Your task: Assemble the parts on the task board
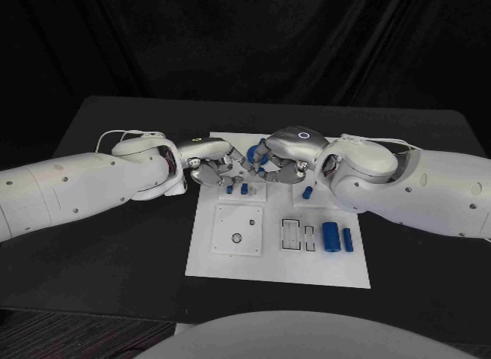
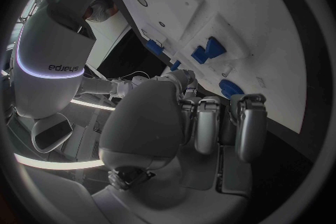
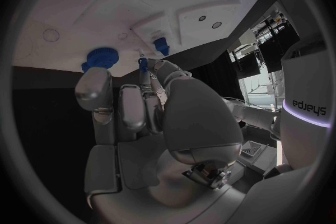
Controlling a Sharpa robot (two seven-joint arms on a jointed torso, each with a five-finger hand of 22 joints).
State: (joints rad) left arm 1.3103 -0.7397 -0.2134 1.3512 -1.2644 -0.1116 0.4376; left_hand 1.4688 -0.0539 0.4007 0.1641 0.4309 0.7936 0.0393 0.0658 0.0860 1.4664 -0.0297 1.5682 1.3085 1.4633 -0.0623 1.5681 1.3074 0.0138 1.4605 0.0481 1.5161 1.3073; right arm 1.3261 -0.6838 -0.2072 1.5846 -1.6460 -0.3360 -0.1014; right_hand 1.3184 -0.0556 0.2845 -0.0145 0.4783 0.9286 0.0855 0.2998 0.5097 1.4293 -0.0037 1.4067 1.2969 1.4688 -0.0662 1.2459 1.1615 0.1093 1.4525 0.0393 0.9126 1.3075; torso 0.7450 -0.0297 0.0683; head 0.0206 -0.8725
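Black table — task board, blue parts

The head camera is looking down from above onto the task board, taking in both hands at its far edge. Each wrist camera is sitting close behind its own hand, the left hand and the right hand, facing past the fingers toward the same board.
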